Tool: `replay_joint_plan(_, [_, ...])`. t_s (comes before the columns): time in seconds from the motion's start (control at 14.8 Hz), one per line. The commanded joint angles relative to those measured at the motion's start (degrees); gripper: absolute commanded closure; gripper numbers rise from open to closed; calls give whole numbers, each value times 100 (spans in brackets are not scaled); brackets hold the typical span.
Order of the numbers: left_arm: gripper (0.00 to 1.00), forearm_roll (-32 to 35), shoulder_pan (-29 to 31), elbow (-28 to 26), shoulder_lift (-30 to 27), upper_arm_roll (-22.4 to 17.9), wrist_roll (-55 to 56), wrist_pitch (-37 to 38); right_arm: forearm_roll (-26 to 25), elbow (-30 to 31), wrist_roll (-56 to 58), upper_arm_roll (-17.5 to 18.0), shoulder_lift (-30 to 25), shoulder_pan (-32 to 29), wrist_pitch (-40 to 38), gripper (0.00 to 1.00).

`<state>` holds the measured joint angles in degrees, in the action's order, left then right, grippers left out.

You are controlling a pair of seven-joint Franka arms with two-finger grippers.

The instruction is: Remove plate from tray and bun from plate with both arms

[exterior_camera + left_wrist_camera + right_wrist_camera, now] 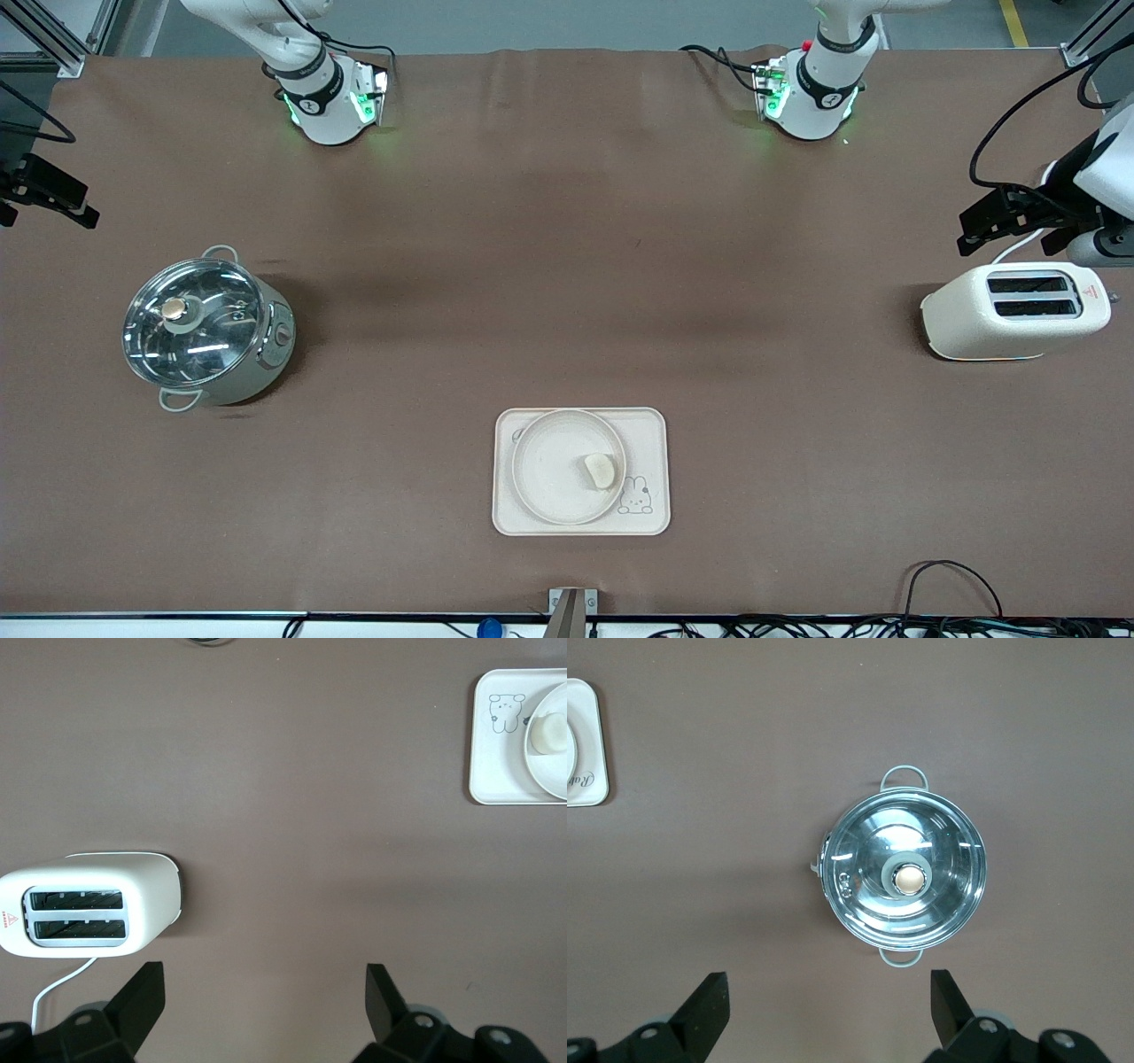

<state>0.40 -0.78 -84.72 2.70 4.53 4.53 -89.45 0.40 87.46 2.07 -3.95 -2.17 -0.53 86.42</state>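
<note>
One pot (208, 330), one tray (580, 523), one plate (554, 478), one bun (600, 470) and one toaster (1014, 311) stand on the brown surface (567, 266); two arms are present. The pot, lid on, sits toward the right arm's end. The tray lies midway along the surface, nearer the front camera than the pot and toaster. The plate rests on the tray, and the bun lies in the plate, on its side toward the left arm's end, just beside the tray's rabbit drawing (635, 496). The toaster, with two slots, stands toward the left arm's end.

The right gripper (828, 1005) hangs released over the surface beside the pot; its wrist view shows the lid's knob (909, 877) and both pot handles. The left gripper (266, 997) hangs released beside the toaster; its wrist view shows a red triangular mark (10, 919) on the toaster, its writing unreadable, and the toaster's white cord (62, 983). In the front view the right gripper appears at the frame edge, and no brand can be read.
</note>
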Motion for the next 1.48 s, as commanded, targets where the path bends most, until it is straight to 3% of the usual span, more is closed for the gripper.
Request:
replay_joint_plan(0.0, [0,4,-10,105,38,-22,-66,-2,-58,25,21,87,-47,-44,-38,0])
replay_joint_plan(0.47, [0,4,-45,166,29,-22,40,15,21,-63,66,96,49,184,-161,0])
replay_joint_plan(0.74, [0,4,-36,158,29,-5,40,15,591,-45,-13,96,339,438,268,0])
replay_joint_plan(1.08, [0,4,-27,158,29,4,40,33,1557,25,-144,96,1471,878,1734,0])
replay_joint_plan(1.28, [0,-5,-36,158,29,4,40,42,2112,-27,-1091,96,2270,1316,2850,0])
replay_joint_plan(1.42, [0,4,-27,149,29,-4,40,42,2166,-271,-1759,96,2894,1668,3449,0])
